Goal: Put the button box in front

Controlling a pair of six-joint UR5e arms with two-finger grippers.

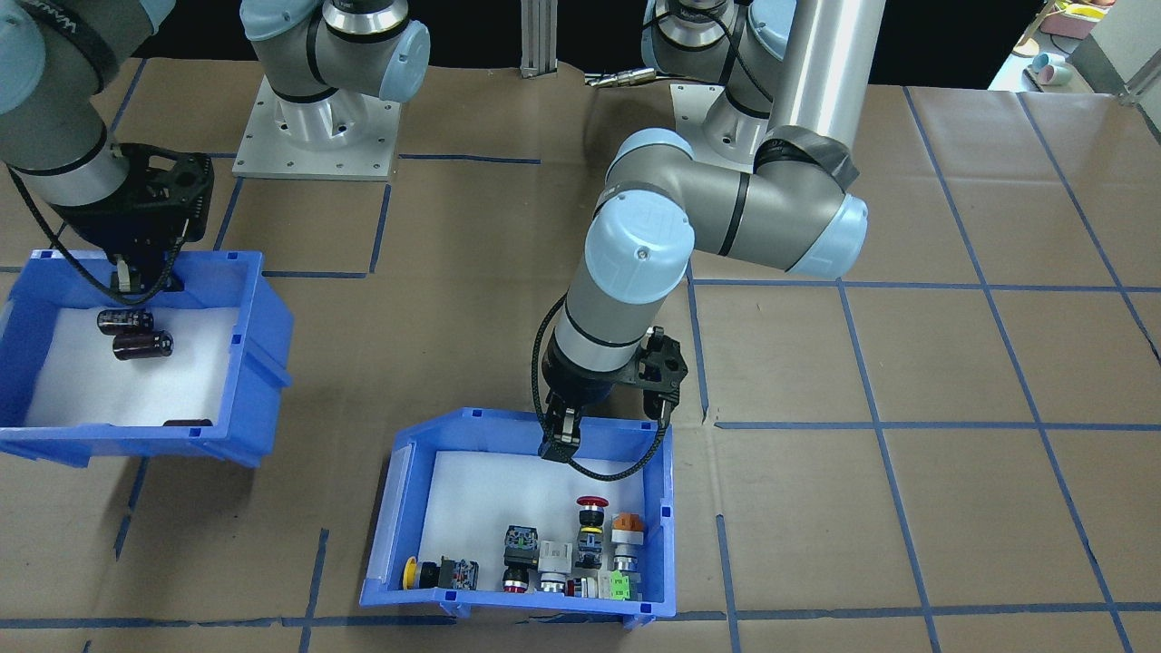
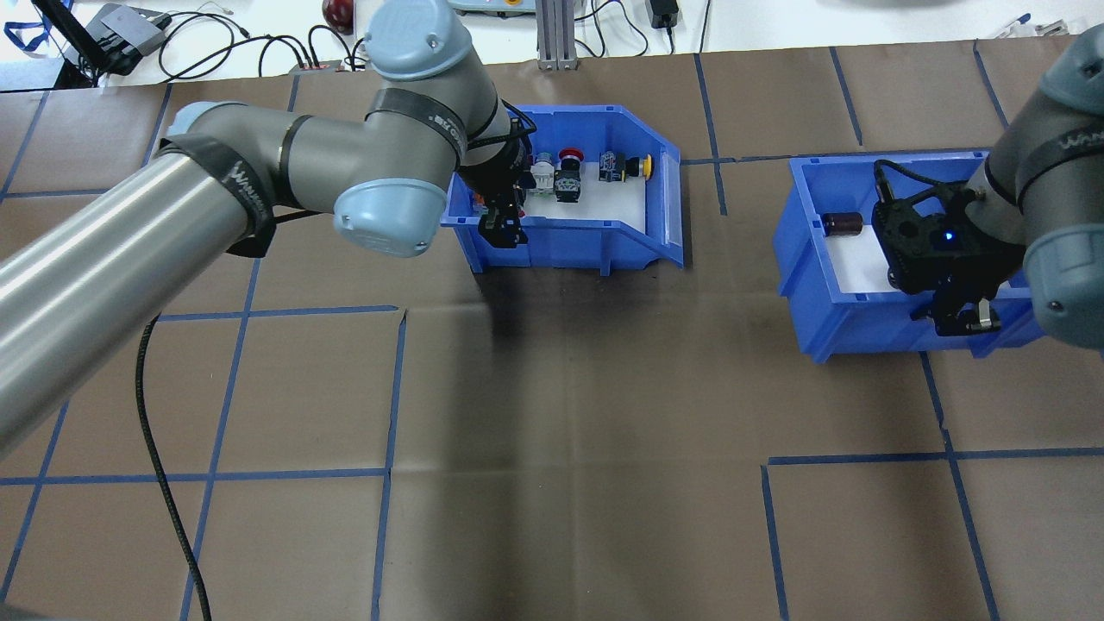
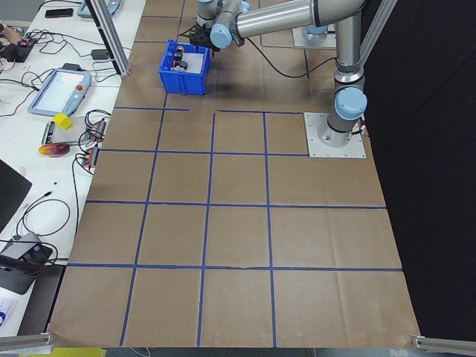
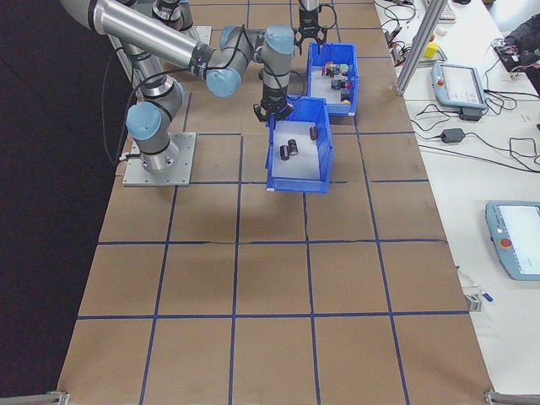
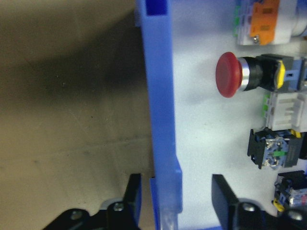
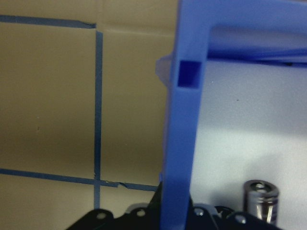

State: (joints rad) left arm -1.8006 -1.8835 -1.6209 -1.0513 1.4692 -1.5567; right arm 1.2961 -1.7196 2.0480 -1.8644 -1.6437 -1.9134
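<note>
Left gripper (image 5: 175, 201) open, straddling button box (image 5: 160, 120) wall.

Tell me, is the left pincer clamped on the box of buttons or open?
Open. The left pincer straddles the button box's wall, with clear gaps between wall and both fingers.

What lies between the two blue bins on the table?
Only bare brown paper with blue tape lines separates the button box from the other bin, clearest in the overhead view.
</note>
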